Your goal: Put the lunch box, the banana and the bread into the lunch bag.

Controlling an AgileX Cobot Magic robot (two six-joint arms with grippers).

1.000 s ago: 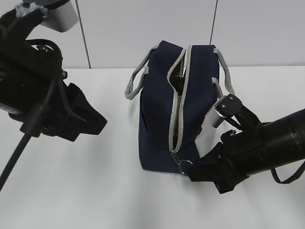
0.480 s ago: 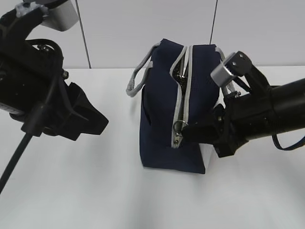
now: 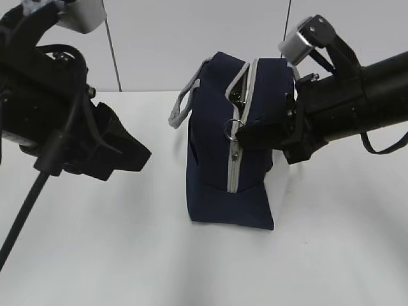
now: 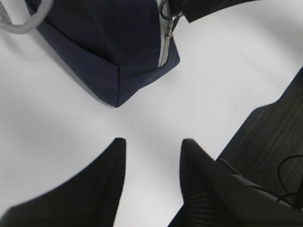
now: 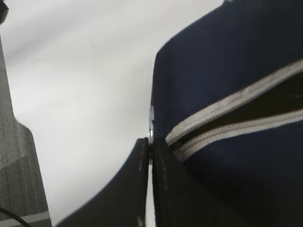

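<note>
One navy-blue fabric lunch bag (image 3: 220,159) mid-table, zipper part-closed, metal zip ring (image 3: 232,129) pinched by right gripper (image 3: 245,135); left gripper (image 4: 151,156) released, empty.

The navy lunch bag (image 3: 220,153) stands upright on the table — grey zipper (image 3: 237,137) closed partway, top gaping.

Matt woven navy cloth on the lunch bag (image 3: 210,159), with grey webbing handles (image 3: 182,109) and grey zipper tape (image 3: 234,169). Shiny metal zip ring (image 3: 232,129). Smooth white matt table (image 3: 127,255). Dull black plastic left gripper (image 4: 151,163).
</note>
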